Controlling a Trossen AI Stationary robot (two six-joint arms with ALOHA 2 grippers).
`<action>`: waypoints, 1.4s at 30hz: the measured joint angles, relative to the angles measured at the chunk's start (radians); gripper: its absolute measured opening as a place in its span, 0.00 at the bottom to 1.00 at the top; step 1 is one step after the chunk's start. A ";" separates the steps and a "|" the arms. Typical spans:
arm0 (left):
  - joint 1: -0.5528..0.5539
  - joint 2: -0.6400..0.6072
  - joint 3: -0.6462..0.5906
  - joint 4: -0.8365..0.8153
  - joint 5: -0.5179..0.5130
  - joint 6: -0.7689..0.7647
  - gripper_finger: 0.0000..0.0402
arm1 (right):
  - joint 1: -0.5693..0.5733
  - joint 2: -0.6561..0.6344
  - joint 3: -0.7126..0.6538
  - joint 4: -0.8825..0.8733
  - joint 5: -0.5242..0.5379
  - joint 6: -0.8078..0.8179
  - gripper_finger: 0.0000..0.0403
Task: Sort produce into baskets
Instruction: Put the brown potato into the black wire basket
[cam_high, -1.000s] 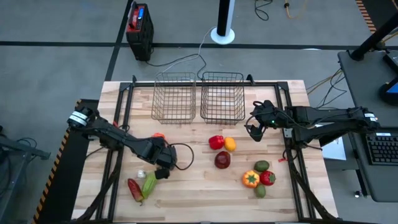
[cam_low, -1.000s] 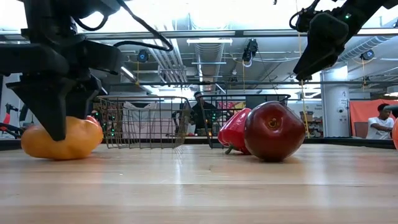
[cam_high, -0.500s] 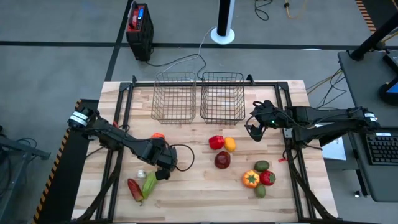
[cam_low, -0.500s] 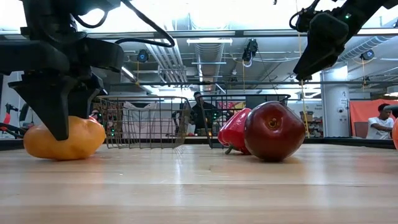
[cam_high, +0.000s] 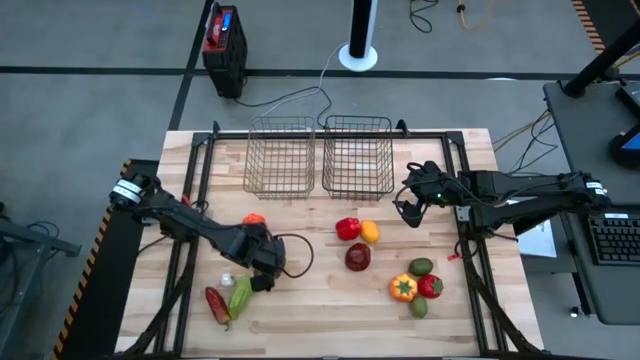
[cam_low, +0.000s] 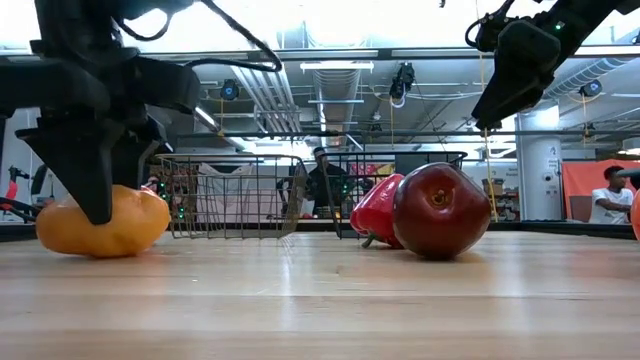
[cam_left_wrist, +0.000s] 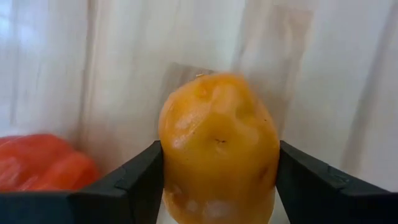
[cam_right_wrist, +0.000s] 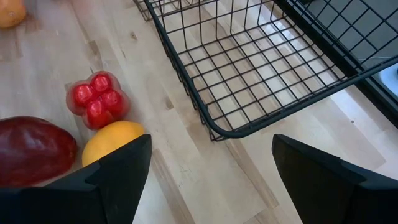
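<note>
— Two baskets (cam_high: 318, 157) sit side by side at the far edge of the table (cam_high: 470, 300), touching or nearly so. Nothing visible inside either.

— Left gripper (cam_high: 262, 272)?

— Down at the table's near-left area, fingers clamped on an orange-yellow fruit (cam_left_wrist: 217, 146). Left wrist view shows both fingers (cam_left_wrist: 134, 180) pressed against its sides. Low view shows the fruit resting on the wood, gripper straddling it.

— What's around it?

— Red-orange piece (cam_high: 254, 219) just beside the gripper on its far side. Small white garlic bulb (cam_high: 228, 280) close by, then a red pepper (cam_high: 215, 303) and a long green one (cam_high: 240, 295) touching each other near the front-left edge.

— Right gripper (cam_high: 412, 210)?

— Hovering above the table just in front of the right basket's near-right corner, fingers apart, holding nothing. Right wrist view looks down on that basket corner.

— Rest of the produce?

— Centre cluster: red bell pepper (cam_high: 347, 228) touching a small orange fruit (cam_high: 370, 232), dark red apple (cam_high: 358, 257) just in front of them. Further right, near the front: orange bell pepper (cam_high: 403, 288), red piece (cam_high: 430, 286) touching it, green piece (cam_high: 421, 266) behind, another green piece (cam_high: 418, 307) in front.

— Background?

— Black and red box (cam_high: 223, 37) on the floor beyond the table. Low view shows people in the room behind.
</note>
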 joint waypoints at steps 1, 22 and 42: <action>-0.002 0.000 0.012 0.002 0.000 0.010 0.59 | 0.000 0.000 0.000 0.000 0.000 0.000 0.81; 0.031 -0.008 0.365 0.150 -0.393 0.658 0.60 | 0.000 0.000 0.000 0.060 0.000 -0.019 0.81; 0.254 -0.038 0.078 1.193 -0.053 0.982 0.60 | 0.000 0.000 0.000 0.159 -0.001 -0.106 0.81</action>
